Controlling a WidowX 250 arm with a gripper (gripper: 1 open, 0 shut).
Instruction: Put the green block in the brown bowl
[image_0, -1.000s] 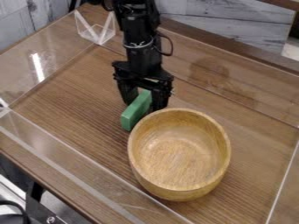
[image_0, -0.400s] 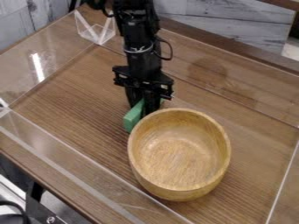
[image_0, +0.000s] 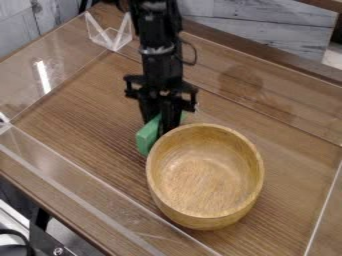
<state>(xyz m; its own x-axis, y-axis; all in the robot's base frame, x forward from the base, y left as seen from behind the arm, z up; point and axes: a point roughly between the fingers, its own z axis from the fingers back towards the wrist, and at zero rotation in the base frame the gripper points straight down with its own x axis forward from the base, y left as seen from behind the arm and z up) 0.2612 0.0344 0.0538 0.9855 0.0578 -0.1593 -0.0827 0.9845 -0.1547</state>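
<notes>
Wood-grain counter behind clear panels

The counter (image_0: 94, 110) has a brown wood-grain top with soft glare along its far side. Low transparent walls (image_0: 80, 190) fence its edges. Behind it stands a pale whitewashed plank wall (image_0: 274, 25); darker floor shows bottom left.

The green block (image_0: 147, 134) I've got is a plain bright green, no markings at all. My jaws and arm (image_0: 159, 50) are all black. The brown bowl (image_0: 205, 176) is light tan wood with visible grain, and the bench (image_0: 80, 110) is darker brown woodgrain, kinda streaky.
</notes>
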